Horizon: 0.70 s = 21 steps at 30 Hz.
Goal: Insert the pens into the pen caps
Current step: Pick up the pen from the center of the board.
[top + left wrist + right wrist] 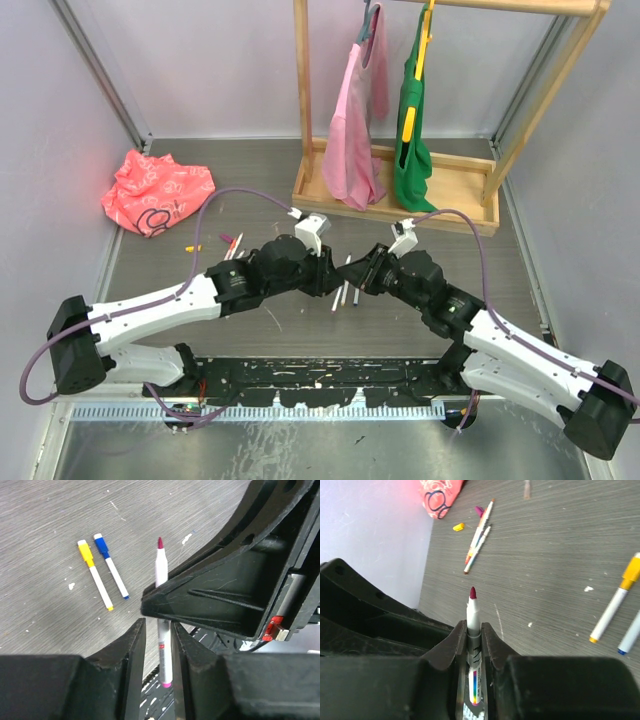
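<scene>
An uncapped pen (472, 611) with a white barrel and a dark pink tip sticks out of my right gripper (472, 625), which is shut on its barrel. In the left wrist view the same pen (161, 570) passes between my left gripper's (157, 623) fingers, which stand slightly apart from it, with one right finger (210, 605) crossing in front. Both grippers meet mid-table, the left gripper (328, 276) and the right gripper (366, 274). A yellow-capped pen (95, 575) and a blue-capped pen (111, 566) lie on the table. Loose pens (479, 530), a yellow cap (458, 527) and a purple cap (479, 511) lie further off.
A crumpled red bag (157, 190) lies at the back left. A wooden clothes rack (395, 190) with pink and green garments stands at the back centre. Grey walls close off both sides of the table (260, 170).
</scene>
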Motion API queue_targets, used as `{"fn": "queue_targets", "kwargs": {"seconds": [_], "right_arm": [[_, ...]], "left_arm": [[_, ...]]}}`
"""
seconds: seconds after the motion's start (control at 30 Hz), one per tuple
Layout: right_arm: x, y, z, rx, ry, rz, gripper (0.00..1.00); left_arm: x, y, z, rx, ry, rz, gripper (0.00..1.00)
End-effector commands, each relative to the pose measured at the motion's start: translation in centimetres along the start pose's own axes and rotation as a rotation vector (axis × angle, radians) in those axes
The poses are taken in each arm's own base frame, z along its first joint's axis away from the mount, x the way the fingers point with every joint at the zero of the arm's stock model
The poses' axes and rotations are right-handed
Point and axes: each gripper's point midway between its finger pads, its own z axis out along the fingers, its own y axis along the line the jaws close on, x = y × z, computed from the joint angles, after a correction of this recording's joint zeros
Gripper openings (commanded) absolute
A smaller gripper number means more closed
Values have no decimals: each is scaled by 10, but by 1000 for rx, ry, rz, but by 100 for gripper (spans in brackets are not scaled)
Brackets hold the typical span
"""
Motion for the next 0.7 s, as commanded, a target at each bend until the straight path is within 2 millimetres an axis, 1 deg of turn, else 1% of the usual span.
{"fn": "queue_targets", "kwargs": {"seconds": [0.0,0.03,0.1,0.17,0.27,0.4,0.47,0.5,0.57,0.67], "right_arm": [[-16,-3,-9,56,-64,-43,3],[-17,-6,-11,71,-68,-51,3],[-17,-13,-14,99,-78,-61,3],[-17,-18,-17,115,-78,-69,2],[-12,-25,-20,136,-64,-74,2],[-9,-31,-24,148,-57,-71,2],[-7,-34,-25,154,-56,-69,2],[-5,-37,-26,158,-52,-70,2],[-2,-40,-27,167,-42,-72,2],[4,-46,-29,180,-20,-73,2]], "left_arm": [[-24,3,-13,-44,-74,55,30],[-26,12,-17,-82,-88,59,32],[-30,27,-26,-139,-109,61,41],[-32,45,-32,-188,-120,52,45],[-39,79,-42,-273,-127,10,45],[-49,133,-57,-413,-149,-93,45],[-51,160,-66,-498,-166,-162,45],[-52,177,-72,-554,-181,-210,46],[-48,202,-78,-625,-183,-293,46],[-44,233,-84,-714,-189,-360,46]]}}
